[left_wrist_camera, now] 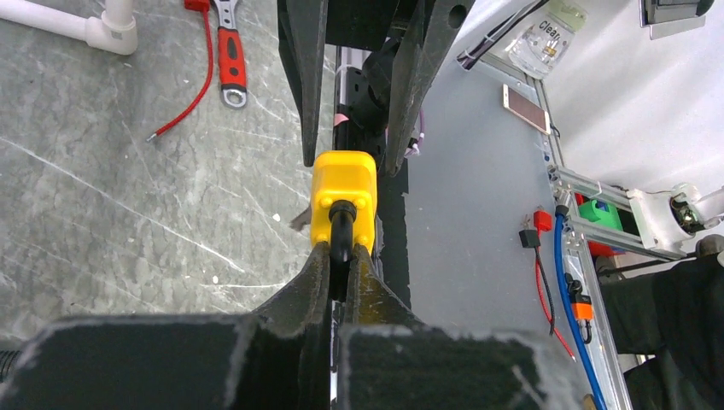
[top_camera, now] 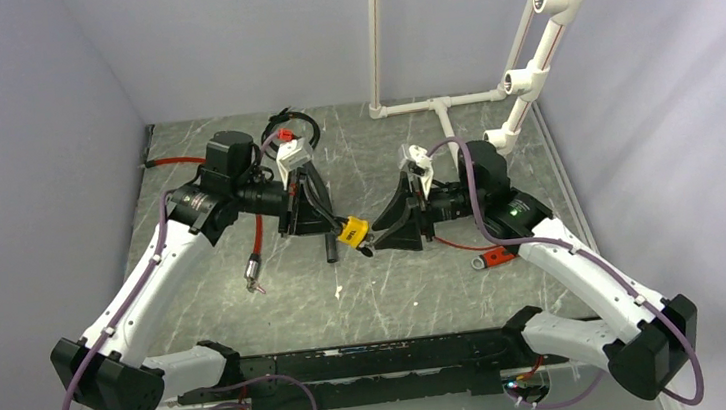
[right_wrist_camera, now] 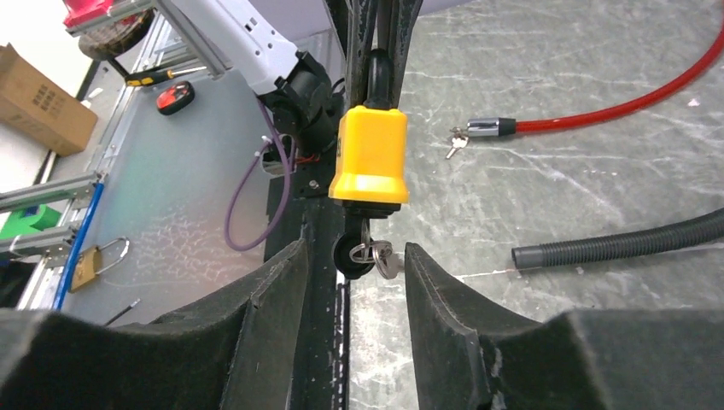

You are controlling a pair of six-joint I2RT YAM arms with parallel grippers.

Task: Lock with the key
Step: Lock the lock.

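A yellow padlock [top_camera: 354, 232] hangs in the air between my two arms. My left gripper [left_wrist_camera: 343, 254] is shut on its black shackle [left_wrist_camera: 342, 224], with the yellow body [left_wrist_camera: 343, 188] beyond the fingertips. In the right wrist view the padlock [right_wrist_camera: 370, 155] faces me, and a black-headed key [right_wrist_camera: 357, 253] with a metal ring sticks out of its underside. My right gripper [right_wrist_camera: 353, 256] is open, its fingers on either side of the key and not touching it. The right gripper [top_camera: 382, 235] sits just right of the padlock in the top view.
A red cable with a metal end [top_camera: 254, 266] lies left of centre, with small keys beside it [right_wrist_camera: 456, 142]. A grey corrugated hose [right_wrist_camera: 623, 241] lies on the marble table [top_camera: 388, 293]. A red-handled tool [top_camera: 493, 256] lies at the right. White pipes [top_camera: 440, 105] stand at the back.
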